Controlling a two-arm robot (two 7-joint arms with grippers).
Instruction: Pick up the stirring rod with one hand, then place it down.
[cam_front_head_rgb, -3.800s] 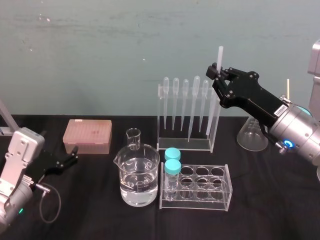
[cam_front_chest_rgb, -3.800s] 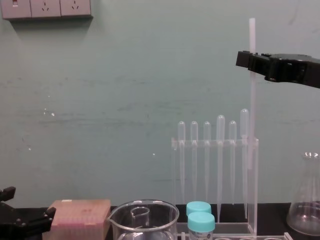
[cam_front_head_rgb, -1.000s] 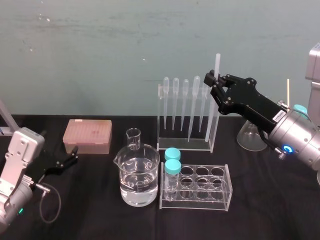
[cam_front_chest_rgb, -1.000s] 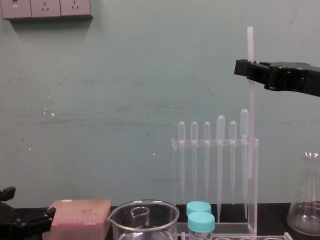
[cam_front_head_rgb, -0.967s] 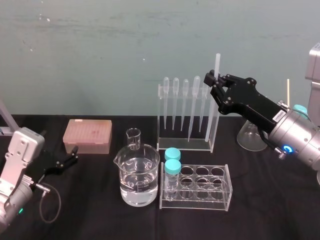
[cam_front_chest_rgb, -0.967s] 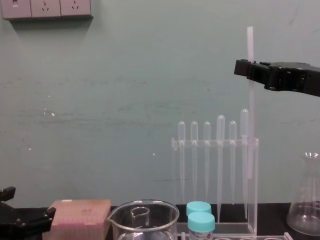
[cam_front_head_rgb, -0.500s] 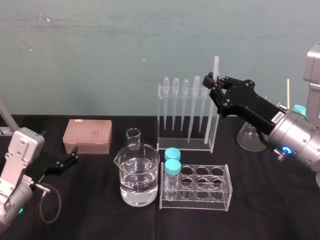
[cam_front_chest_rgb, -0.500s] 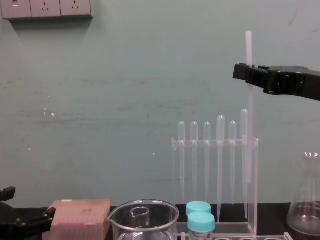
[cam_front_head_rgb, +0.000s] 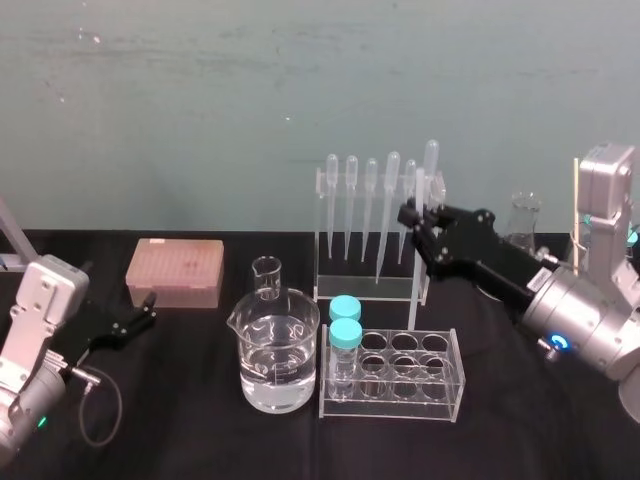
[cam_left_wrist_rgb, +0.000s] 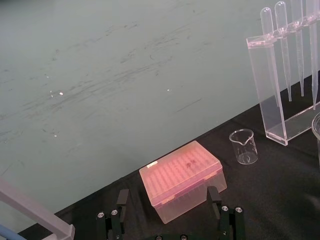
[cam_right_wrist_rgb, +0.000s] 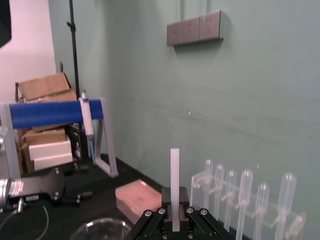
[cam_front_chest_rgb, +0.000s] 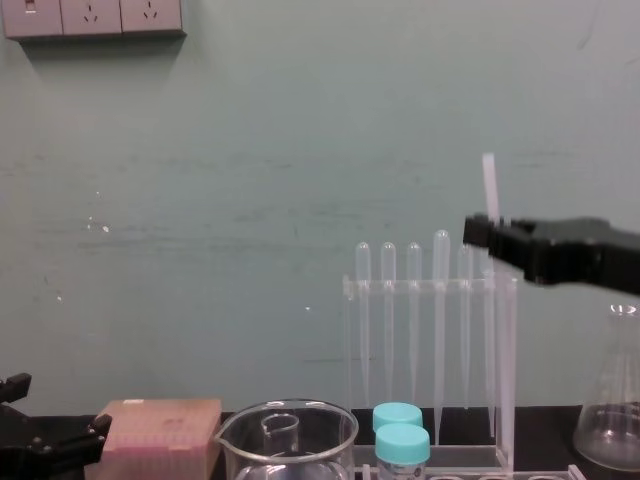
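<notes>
The right gripper (cam_front_head_rgb: 412, 216) is clenched on the stirring rod (cam_front_head_rgb: 414, 290), pinching it well above its middle so that a short length stands up over the jaws and the longer part hangs below them. The rod is close to upright, leaning slightly in the chest view (cam_front_chest_rgb: 489, 185); in the right wrist view it rises straight up out of the closed fingertips (cam_right_wrist_rgb: 174, 175). Just behind the gripper stands the clear pipette rack (cam_front_head_rgb: 368, 290), the rod hanging in front of its right end, with the bulb-topped pipettes (cam_front_head_rgb: 371, 200) to the gripper's left. Below the gripper and towards the robot sits the test tube rack (cam_front_head_rgb: 392, 375) with two blue-capped tubes (cam_front_head_rgb: 346, 325); whether the rod's lower tip touches the black table (cam_front_head_rgb: 200, 420) cannot be told. Farther to the gripper's left are a large beaker (cam_front_head_rgb: 278, 350) and a pink box (cam_front_head_rgb: 175, 270). The left gripper (cam_front_head_rgb: 132, 322) rests low, well apart, jaws spread and empty.
</notes>
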